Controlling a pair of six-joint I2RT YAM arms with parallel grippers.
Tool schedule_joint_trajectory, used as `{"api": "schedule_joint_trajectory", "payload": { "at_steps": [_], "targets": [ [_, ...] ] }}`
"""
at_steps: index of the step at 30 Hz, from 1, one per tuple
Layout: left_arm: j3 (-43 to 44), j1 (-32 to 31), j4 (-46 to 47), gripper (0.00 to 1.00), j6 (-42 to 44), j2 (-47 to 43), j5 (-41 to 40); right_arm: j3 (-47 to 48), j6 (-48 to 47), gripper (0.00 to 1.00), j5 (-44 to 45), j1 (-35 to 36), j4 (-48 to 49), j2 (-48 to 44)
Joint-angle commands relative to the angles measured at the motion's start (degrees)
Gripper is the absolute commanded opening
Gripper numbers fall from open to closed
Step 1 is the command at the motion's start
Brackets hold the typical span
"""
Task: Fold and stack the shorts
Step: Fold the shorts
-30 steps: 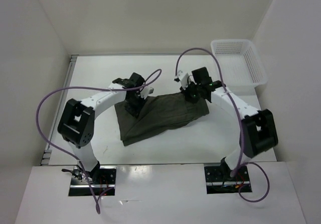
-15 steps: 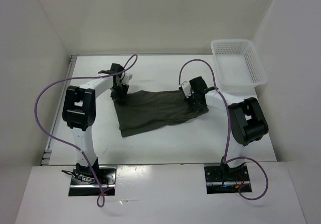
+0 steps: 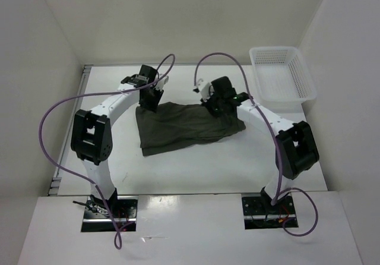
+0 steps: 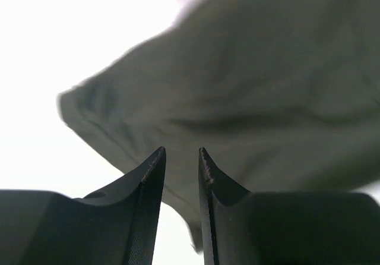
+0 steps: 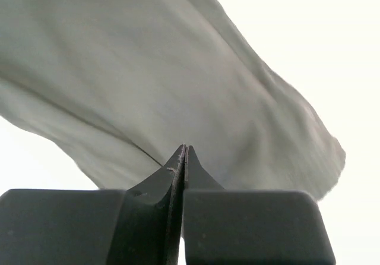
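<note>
Under everything, a white table (image 3: 196, 170), closed in by white walls on the left, far and right sides.

Bolted at its near edge, the left arm (image 3: 89, 137) and the right arm (image 3: 297, 149), white with black joints, both arching away from the bases and inward toward the middle, each trailing a looping purple cable (image 3: 221, 54).

In the middle of the table, the shorts (image 3: 184, 128): dark olive-green, wrinkled, spread flat in a rough rectangle, long side running left to right, near-left corner lying closest to the bases.

At the far right corner, well apart from the shorts, a white mesh plastic basket (image 3: 307, 82), upright, set slightly askew to the table edge.

Over the far-left corner of the shorts, the left gripper (image 4: 181, 152), pointed down. Dark fingers (image 4: 148, 182) parted by a narrow gap, showing cloth and white table beyond; one corner of the fabric just past the tips in the wrist view.

Over the far edge of the shorts, right of centre, the right gripper (image 5: 184, 148). Fingers pressed tip to tip, closed with no gap, olive fabric filling most of the wrist view behind them.

The left pair of tips does not touch the cloth. Whether the right pair touches it: cannot tell.
</note>
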Motion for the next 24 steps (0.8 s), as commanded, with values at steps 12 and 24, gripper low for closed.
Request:
{"api": "schedule_joint_trajectory", "payload": {
  "at_steps": [12, 24],
  "targets": [
    [-19.3, -1.8, -3.8, 0.36, 0.2, -6.5, 19.6, 3.4, -0.4, 0.0, -10.8, 13.0, 5.5, 13.4],
    [-23.8, 0.5, -2.7, 0.36, 0.2, -5.5, 15.0, -14.3, -3.5, 0.0, -1.2, 15.5, 6.7, 2.0]
  ]
}}
